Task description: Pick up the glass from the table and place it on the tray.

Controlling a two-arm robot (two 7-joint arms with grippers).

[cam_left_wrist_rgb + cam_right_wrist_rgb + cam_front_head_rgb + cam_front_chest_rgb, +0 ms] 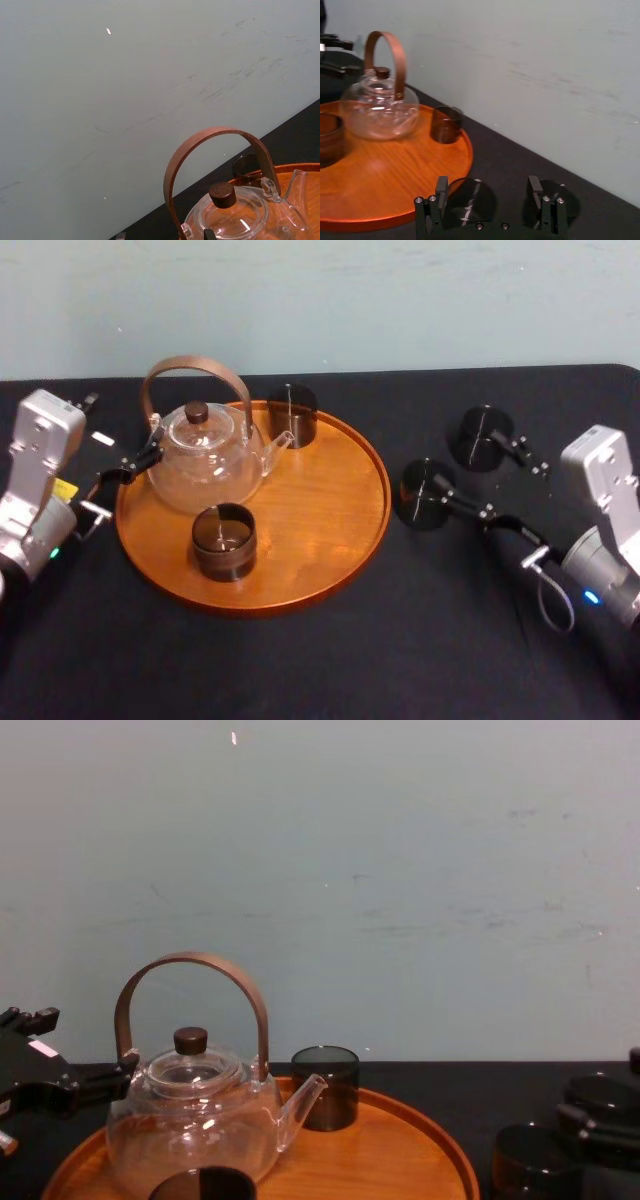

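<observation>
One matte black table (pixel 300 660), pale wall (pixel 320 300) behind

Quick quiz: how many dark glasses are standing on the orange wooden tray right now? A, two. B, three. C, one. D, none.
A: on the tray stand the back glass, by the teapot spout, and the front glass; the near table glass and the far table glass stand on the table, off the tray's right side.
</observation>
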